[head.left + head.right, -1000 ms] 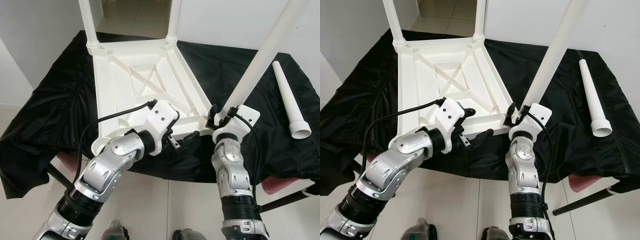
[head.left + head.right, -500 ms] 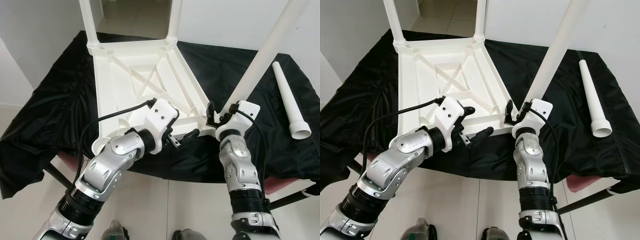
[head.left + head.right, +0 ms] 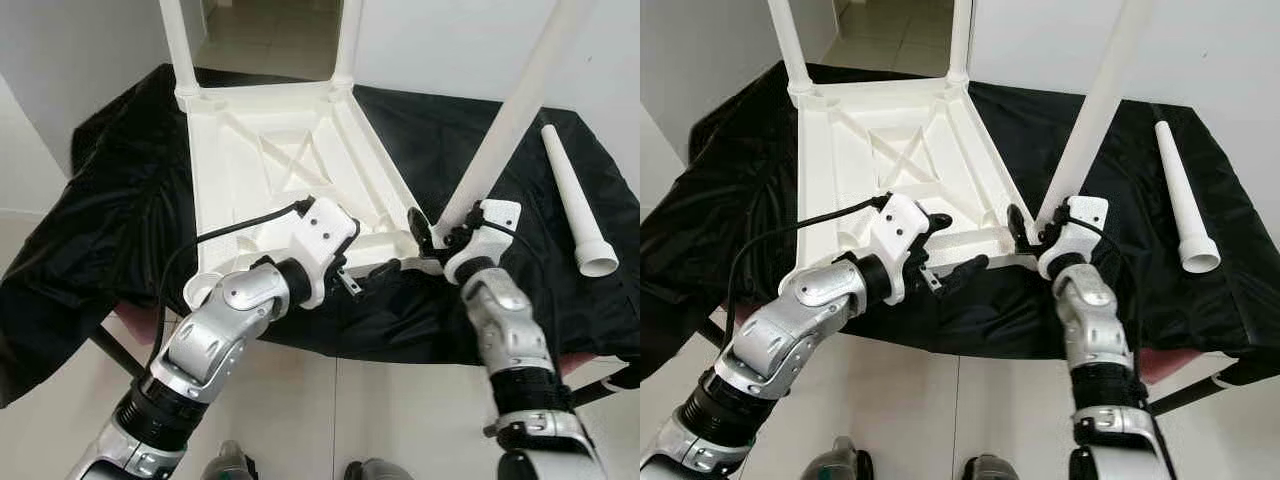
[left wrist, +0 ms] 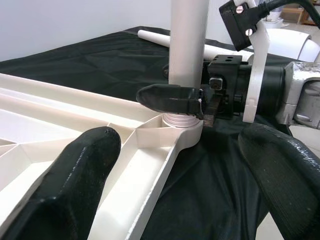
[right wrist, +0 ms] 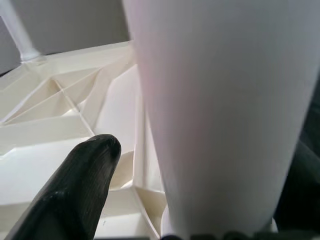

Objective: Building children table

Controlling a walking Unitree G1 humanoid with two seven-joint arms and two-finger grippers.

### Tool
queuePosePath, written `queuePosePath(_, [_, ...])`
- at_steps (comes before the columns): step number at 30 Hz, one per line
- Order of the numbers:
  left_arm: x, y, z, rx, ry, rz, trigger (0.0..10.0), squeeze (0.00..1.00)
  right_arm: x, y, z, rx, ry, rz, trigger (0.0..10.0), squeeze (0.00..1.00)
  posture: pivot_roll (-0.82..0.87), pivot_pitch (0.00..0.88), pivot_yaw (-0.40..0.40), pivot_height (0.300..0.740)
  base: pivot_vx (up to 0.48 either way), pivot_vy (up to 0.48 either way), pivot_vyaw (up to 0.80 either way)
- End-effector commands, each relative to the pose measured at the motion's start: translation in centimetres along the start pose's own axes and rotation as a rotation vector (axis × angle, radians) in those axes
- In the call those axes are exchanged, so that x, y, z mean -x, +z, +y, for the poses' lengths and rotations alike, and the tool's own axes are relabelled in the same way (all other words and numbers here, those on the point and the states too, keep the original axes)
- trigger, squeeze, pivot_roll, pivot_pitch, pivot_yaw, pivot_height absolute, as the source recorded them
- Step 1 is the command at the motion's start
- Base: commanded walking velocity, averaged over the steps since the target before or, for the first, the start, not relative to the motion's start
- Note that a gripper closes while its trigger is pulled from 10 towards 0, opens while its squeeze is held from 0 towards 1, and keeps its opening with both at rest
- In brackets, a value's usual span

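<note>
open around white leg (image 3: 505,125) in corner socket: right gripper (image 3: 432,228).

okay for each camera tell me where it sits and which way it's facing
Eye views: on the head, looking down at the upturned tabletop on black cloth; both arms show.
Left wrist view: along the open left gripper toward the leg that the right gripper is open around.
Right wrist view: against that leg.
All share the leg.

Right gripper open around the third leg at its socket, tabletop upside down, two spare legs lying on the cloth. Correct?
Not quite: only one spare leg lies on the black cloth, as the left eye view shows. The rest holds: the right gripper is open around the third leg at its socket on the upside-down tabletop.
</note>
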State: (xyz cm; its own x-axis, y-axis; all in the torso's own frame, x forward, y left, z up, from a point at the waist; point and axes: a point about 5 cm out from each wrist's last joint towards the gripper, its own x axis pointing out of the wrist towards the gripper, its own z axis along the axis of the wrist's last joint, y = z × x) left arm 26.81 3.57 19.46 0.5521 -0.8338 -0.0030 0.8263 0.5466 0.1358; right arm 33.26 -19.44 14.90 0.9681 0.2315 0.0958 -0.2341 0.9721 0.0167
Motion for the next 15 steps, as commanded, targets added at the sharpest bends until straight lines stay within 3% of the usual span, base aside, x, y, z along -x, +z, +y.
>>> queuePosePath(1, [-0.1,0.0,-0.3,-0.009,-0.065,0.003,10.0,0.0,-0.2,-0.2,0.2,0.004,0.056,0.011,10.0,0.0,0.06,0.019,-0.038,0.74,0.0,0.0,0.0])
queuePosePath(15, [0.1,0.2,0.0,-0.016,-0.062,0.004,10.0,0.0,0.5,-0.5,-1.4,0.041,0.241,0.051,10.0,0.0,0.07,0.022,-0.024,0.74,0.0,0.0,0.0])
